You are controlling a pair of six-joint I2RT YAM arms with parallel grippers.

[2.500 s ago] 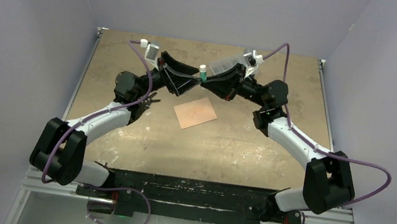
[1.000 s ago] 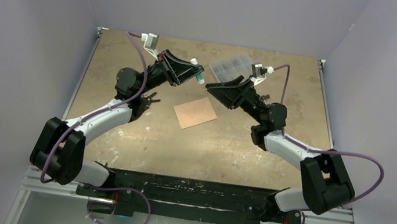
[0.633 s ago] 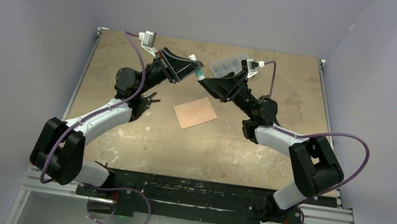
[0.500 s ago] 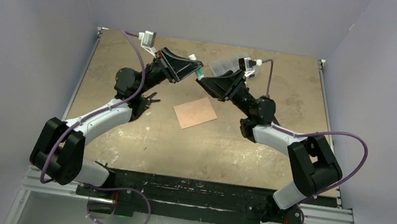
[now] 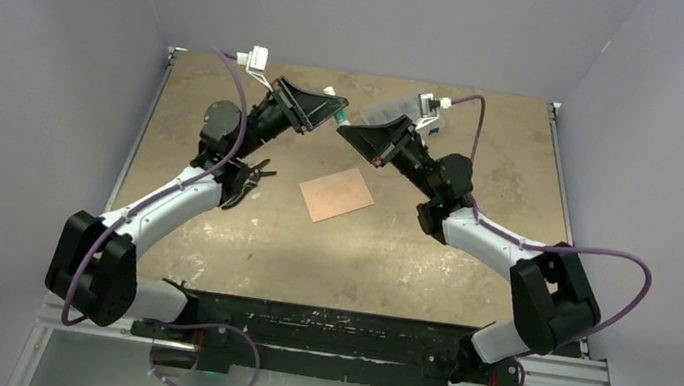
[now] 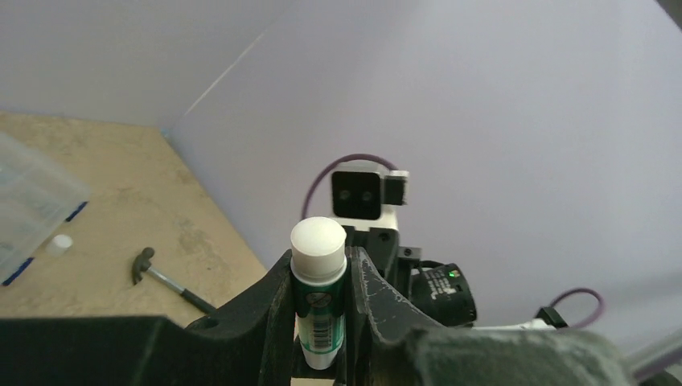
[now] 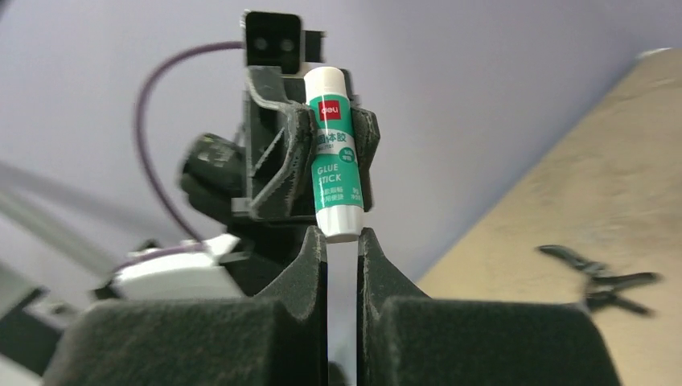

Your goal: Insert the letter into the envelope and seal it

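A green glue stick [image 6: 318,314] with white ends is clamped across its body by my left gripper [image 6: 319,257], which holds it in the air over the back of the table. My right gripper [image 7: 343,235] faces it. Its jaws are nearly together, and their tips are close to the stick's near white end [image 7: 342,227]. From above, the two grippers [image 5: 329,111] [image 5: 345,131] meet nose to nose. The salmon-tan envelope [image 5: 337,193] lies flat on the table below them, and its flap cannot be made out. The letter is out of view.
A clear plastic box [image 5: 393,109] lies at the back of the table. A pair of black pliers [image 5: 249,178] rests under the left arm. A small white cap [image 6: 58,244] and a dark-handled tool [image 6: 161,273] lie on the tan table [image 5: 468,271].
My right gripper swung left up to the glue stick, and its jaws closed a little further. The left arm shifted slightly and its gripper closed on the glue stick. The envelope stayed put.
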